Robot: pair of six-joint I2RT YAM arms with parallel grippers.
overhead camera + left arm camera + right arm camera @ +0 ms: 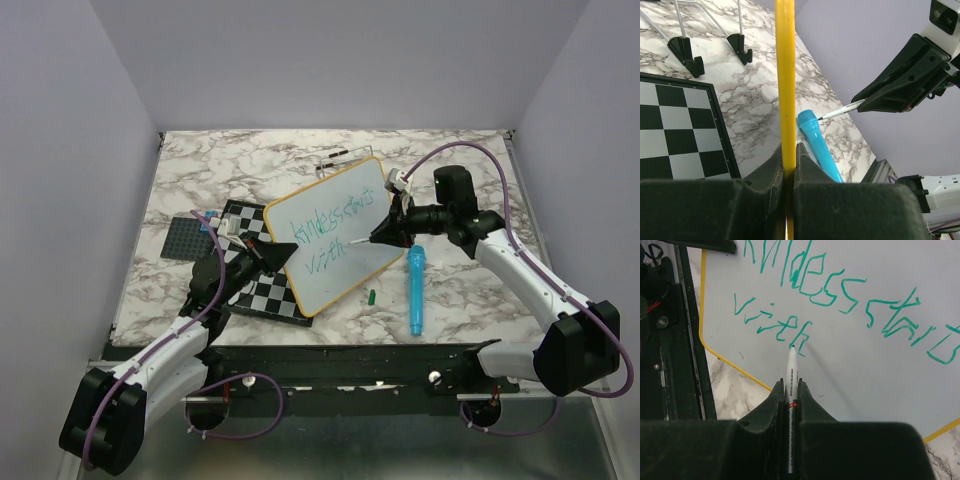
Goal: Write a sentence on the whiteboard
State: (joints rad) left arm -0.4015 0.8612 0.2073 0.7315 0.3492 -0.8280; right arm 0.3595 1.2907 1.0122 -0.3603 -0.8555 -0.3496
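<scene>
Right wrist view puts the marker tip at the foot of the "h" in "with", so the second line is in hand; the right pincer is clenched on the marker's barrel. The sentence reads "kindess starts" above and "with" below, in thin, wobbly green strokes; "you" is not yet there. Next, I judge, the tip must lift, shift right past the "h" and press lightly. The whiteboard stands tilted mid-counter, beside a checkerboard, its yellow frame gripped by the left pincer.
</scene>
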